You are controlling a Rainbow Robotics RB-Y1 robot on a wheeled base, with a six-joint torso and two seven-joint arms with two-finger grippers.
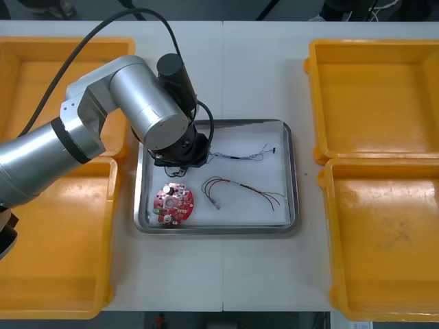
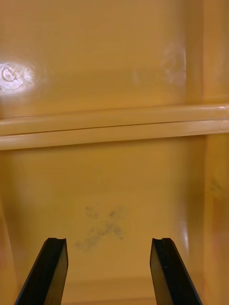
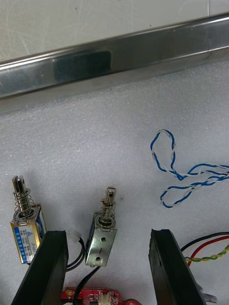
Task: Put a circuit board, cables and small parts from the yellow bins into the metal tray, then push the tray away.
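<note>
White-lined tray (image 1: 293, 175), round red circuit board (image 1: 173, 204), left jaws apart over tray

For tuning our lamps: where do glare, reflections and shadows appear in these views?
Right wrist view: a white glare spot on the yellow bin, beyond the open right end effector. Left wrist view: the metal tray rim mirrors a dark patch; a small metal part at the open left end effector casts a faint shadow.

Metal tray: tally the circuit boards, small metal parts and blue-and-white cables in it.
Round red circuit boards: 1
Small metal parts: 2
Twisted blue and white cables: 1
Total: 4
Left gripper open over the parts; right gripper open over a yellow bin.
</note>
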